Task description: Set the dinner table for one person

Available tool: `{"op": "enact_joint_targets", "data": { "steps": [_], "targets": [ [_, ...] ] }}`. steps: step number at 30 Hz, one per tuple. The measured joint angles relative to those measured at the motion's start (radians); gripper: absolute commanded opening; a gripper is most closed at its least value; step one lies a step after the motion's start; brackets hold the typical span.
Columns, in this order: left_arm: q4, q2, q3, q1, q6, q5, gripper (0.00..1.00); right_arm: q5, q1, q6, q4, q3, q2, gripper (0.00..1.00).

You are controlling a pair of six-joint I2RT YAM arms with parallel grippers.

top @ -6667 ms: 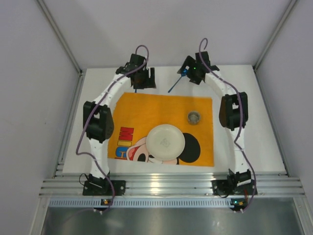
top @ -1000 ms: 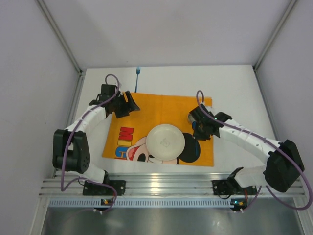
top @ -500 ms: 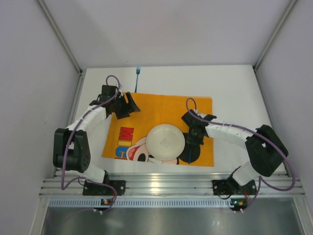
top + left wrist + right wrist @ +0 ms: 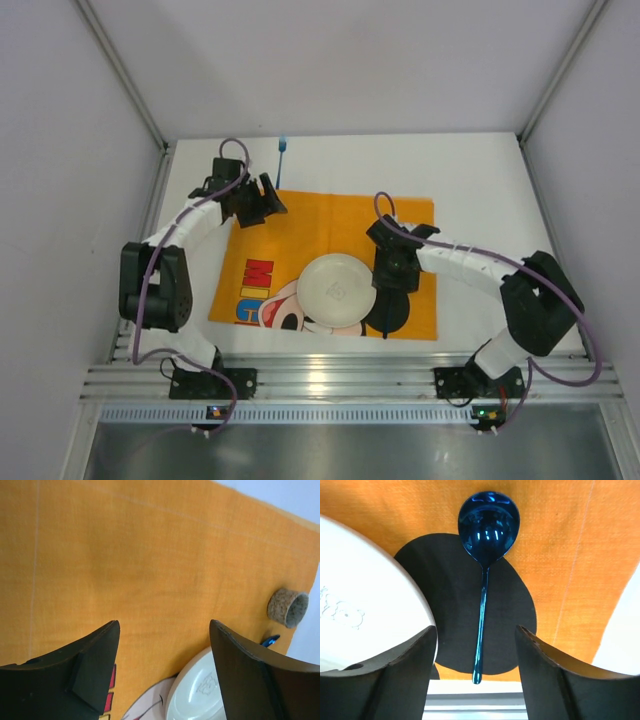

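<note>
The white dinner table point(image 4: 480, 200) carries an orange cartoon-mouse placemat point(image 4: 330, 215) with a white plate point(image 4: 338, 288) near its front. My right gripper point(image 4: 392, 265) hangs open just right of the plate. In the right wrist view point(image 4: 476, 630) a shiny blue spoon point(image 4: 487, 525) lies flat on the mat's black ear between the open fingers, untouched. My left gripper point(image 4: 258, 200) is open and empty over the mat's far left corner; its wrist view point(image 4: 165, 625) shows the plate point(image 4: 200, 695) and a small speckled cup point(image 4: 287, 608). The cup is hidden in the top view.
A blue fork point(image 4: 281, 155) lies on the table beyond the mat's far left edge. Grey walls close in the table on three sides. A metal rail point(image 4: 350, 380) with both arm bases runs along the near edge.
My right gripper has shifted left and nearer, from the cup's spot to beside the plate, and its elbow has pulled back. My left gripper has moved slightly towards the far edge.
</note>
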Motion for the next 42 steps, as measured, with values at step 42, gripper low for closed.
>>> {"op": "enact_joint_targets", "data": {
  "steps": [42],
  "targets": [
    [0.082, 0.998, 1.202, -0.145, 0.262, -0.509, 0.47, 0.063, -0.082, -0.13, -0.314, -0.048, -0.38, 0.73]
  ]
}}
